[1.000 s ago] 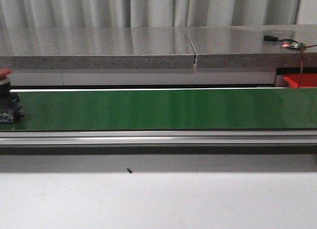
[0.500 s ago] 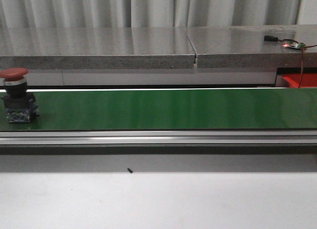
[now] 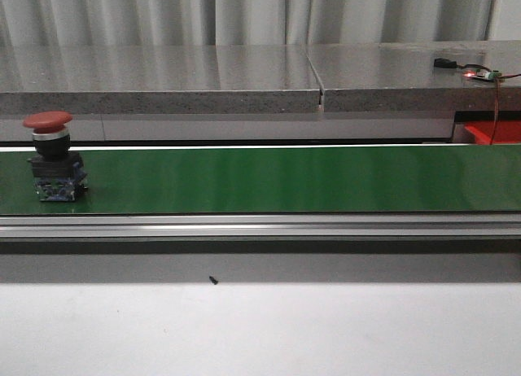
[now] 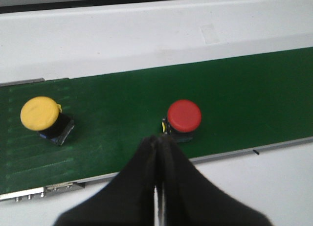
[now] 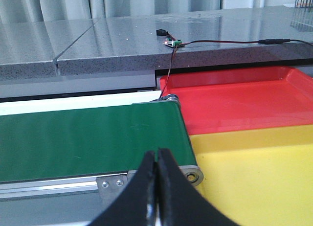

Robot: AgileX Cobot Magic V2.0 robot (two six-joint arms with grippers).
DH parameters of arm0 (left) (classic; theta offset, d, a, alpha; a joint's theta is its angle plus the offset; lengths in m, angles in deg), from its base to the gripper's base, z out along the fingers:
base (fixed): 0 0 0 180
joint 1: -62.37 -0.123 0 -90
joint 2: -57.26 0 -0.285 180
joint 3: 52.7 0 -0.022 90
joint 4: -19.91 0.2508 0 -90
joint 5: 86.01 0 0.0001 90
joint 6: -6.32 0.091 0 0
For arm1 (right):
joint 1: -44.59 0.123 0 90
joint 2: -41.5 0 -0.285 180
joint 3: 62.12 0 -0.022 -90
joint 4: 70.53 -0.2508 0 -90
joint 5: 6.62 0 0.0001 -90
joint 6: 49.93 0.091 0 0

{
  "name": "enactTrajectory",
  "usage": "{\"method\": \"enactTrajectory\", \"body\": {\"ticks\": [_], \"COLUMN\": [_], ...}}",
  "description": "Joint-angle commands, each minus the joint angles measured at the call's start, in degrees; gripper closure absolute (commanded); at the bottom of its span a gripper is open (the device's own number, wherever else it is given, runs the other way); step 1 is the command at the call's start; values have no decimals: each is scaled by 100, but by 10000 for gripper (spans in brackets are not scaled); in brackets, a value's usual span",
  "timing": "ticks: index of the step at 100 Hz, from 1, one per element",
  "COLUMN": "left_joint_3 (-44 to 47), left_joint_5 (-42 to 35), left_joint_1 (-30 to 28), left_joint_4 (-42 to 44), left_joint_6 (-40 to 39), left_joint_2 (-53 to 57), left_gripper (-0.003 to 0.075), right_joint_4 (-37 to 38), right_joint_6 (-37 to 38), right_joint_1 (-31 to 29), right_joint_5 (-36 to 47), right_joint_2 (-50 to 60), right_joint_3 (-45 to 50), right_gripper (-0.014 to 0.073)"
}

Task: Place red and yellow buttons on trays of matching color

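A red button [image 3: 50, 160] with a black and blue base stands upright on the green belt [image 3: 277, 179] at its far left; the left wrist view shows the red button [image 4: 184, 116] just beyond my left gripper [image 4: 159, 140], which is shut and empty. A yellow button [image 4: 41, 114] stands on the belt [image 4: 117, 108] apart from the red one, seen only in that view. My right gripper [image 5: 157, 153] is shut and empty over the belt's [image 5: 83, 138] end rail. Beside it lie the red tray [image 5: 234, 101] and the yellow tray [image 5: 254, 172].
A grey stone ledge [image 3: 244, 75] runs behind the belt, with a small circuit board and wire [image 3: 480, 73] on it. The belt's aluminium rail [image 3: 260, 225] fronts it, then a white table [image 3: 260, 327]. A corner of the red tray [image 3: 495, 132] shows at the right.
The red button has ridden the belt rightward, from half cut off at the left edge into full view. Neither gripper is in that view.
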Motion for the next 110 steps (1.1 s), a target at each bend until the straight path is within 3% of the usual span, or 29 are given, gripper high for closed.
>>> {"method": "enactTrajectory", "body": {"ticks": [1, 55, 91, 110], "left_joint_3": [216, 2476, 2616, 2616], "left_joint_5": [-410, -507, -333, -333], "left_joint_1": [50, 50, 50, 50], "left_joint_4": [-63, -149, -149, -149], "left_joint_6": [21, 21, 21, 21], "left_joint_2": [456, 3344, 4264, 4264], "left_gripper": [739, 739, 739, 739], "right_joint_4": [43, -182, -388, -401], "right_joint_6": [-22, 76, 77, -338], "right_joint_1": [-10, -10, 6, 145], "right_joint_5": [453, 1004, -1466, -1514], "right_joint_2": [121, 121, -1050, -2143], "right_joint_3": [-81, -125, -1881, -2619], "right_gripper": [661, 661, 661, 661]}}
